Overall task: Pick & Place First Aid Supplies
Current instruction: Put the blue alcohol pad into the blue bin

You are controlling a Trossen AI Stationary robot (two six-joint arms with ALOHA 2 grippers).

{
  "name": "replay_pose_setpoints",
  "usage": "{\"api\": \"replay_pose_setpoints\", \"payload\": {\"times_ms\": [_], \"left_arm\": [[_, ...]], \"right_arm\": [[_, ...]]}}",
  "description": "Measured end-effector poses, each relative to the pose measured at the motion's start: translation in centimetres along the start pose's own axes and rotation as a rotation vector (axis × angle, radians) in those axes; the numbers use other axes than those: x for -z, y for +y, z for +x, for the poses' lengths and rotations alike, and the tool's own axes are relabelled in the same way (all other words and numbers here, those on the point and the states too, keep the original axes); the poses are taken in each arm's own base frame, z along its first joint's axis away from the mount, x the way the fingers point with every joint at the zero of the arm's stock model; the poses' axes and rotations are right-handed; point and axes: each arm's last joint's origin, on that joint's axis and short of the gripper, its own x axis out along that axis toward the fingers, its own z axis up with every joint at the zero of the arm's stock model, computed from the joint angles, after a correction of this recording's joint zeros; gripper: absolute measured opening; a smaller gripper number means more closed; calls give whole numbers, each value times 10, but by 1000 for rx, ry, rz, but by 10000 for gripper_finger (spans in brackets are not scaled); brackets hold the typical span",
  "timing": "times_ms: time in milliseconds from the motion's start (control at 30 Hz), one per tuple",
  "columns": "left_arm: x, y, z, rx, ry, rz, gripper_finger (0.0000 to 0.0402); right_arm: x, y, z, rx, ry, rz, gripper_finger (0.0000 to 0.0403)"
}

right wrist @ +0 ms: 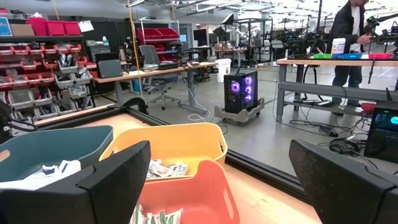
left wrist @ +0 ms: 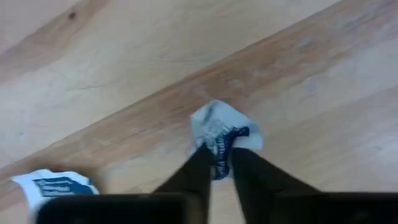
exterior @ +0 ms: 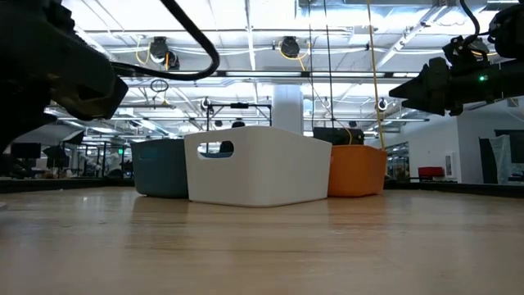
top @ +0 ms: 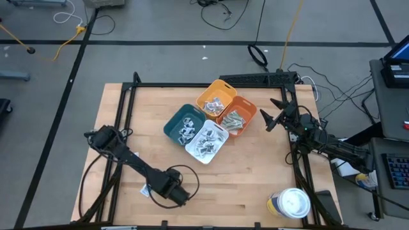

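The left tool (left wrist: 217, 163) is low over the pale wooden counter (top: 255, 179) near its front edge, its two dark fingers (left wrist: 194, 171) drawn close together and pinching a small crumpled white packet with a dark blue mark (left wrist: 222, 130). The packet's loose end fans out beyond the fingertips, and the left wrist view cannot settle whether it touches the wood. A second flat white packet printed in blue (left wrist: 55, 185) lies on the counter just beside that tool — in the high view it shows as a small white scrap (top: 146, 189) next to the left arm's wrist.

Four plastic bins stand clustered and touching near the middle of the counter: a teal bin (top: 183, 123), a white bin (top: 207, 141), a yellow bin (top: 216, 99) and an orange bin (top: 238, 115). The teal, white and yellow bins each hold a heap of tiny white packets (top: 206, 140), while the orange bin holds narrow grey-green wrapped strips (top: 233, 119).

The right tool (top: 272, 112) hangs in the air by the counter's right edge, well apart from the orange bin and facing the cluster, its fingers (right wrist: 111, 180) spread wide with nothing between them.

A round tub with a white lid (top: 294, 203) stands at the counter's front right corner. In the room beyond, a person in dark clothes (right wrist: 348, 34) stands at a workbench.
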Motion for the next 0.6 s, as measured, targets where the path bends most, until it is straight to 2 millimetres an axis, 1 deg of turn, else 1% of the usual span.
{"api": "replay_pose_setpoints", "payload": {"times_ms": [67, 100, 267, 400, 600], "left_arm": [[1, 1, 0, -5, -10, 27, 24], [2, 1, 1, -8, -14, 36, 13], [3, 11, -10, -42, -22, 46, 7], [1, 21, -38, -15, -25, 44, 6], [-9, 38, -78, 67, -38, 78, 4]], "right_arm": [[0, 0, 0, 0, 0, 0, 377], [0, 0, 0, 0, 0, 0, 377], [0, 0, 0, 0, 0, 0, 377], [0, 0, 0, 0, 0, 0, 377], [0, 0, 0, 0, 0, 0, 377]]}}
